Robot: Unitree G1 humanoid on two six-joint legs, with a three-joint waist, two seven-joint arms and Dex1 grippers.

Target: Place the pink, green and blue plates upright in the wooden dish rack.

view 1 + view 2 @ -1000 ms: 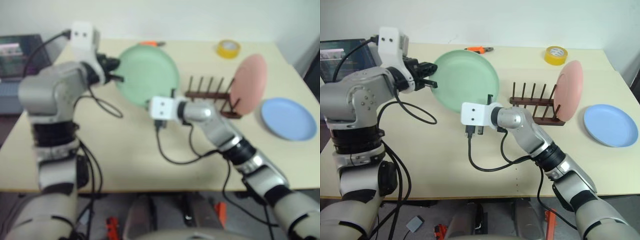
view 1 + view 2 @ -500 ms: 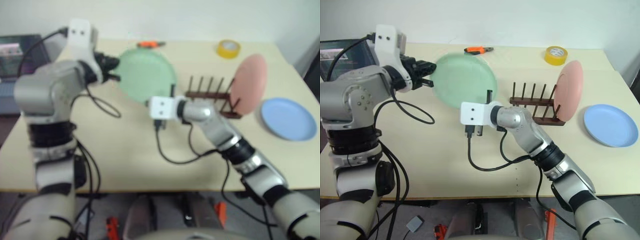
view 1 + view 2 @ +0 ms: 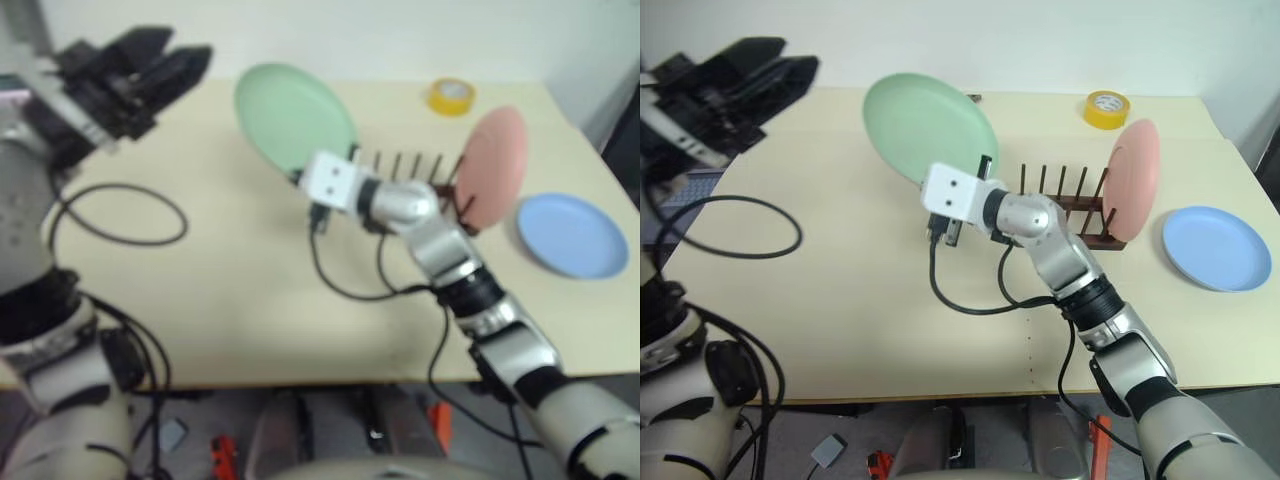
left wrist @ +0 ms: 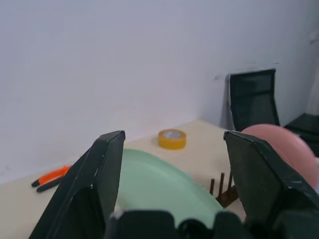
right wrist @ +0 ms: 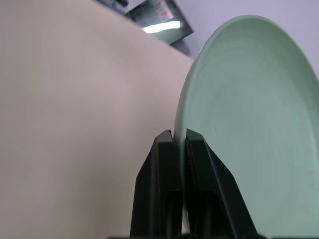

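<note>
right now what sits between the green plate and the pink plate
The wooden dish rack's empty pegs, seen from the right eye view: the green plate is held up at one end, the pink plate stands at the other.

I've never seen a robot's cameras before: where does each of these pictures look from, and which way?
Head views: from the head, down over the table; both arms show; right gripper holds the green plate.
Left wrist view: along the open left gripper, toward the wall, green plate below.
Right wrist view: along its shut fingers pinching the plate's rim.
Shared: green plate; head and left wrist views also share the pink plate and tape roll.
</note>
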